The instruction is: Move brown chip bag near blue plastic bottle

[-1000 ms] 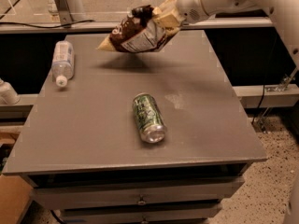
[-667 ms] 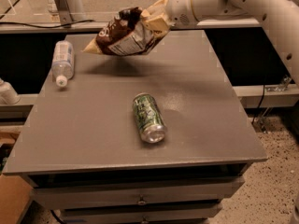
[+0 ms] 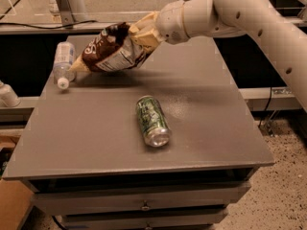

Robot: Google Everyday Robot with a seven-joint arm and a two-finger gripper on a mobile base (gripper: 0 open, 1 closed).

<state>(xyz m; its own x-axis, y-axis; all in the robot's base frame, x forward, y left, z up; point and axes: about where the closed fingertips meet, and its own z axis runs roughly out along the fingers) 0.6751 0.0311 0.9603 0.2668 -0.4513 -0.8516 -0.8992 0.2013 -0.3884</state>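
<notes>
I've swung the gripper (image 3: 144, 32) further left and lower above the table (image 3: 206, 128). The brown chip bag (image 3: 108, 49) clamped in it now hangs with its tan corner just beside the blue plastic bottle (image 3: 62, 61).

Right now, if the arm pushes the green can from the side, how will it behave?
The can lies on its side on the flat table, so it would probably roll sideways. Its metal skin looks smooth, so it may slip. The pincer, above the table's back left, holds the bag, apart from the can.
</notes>
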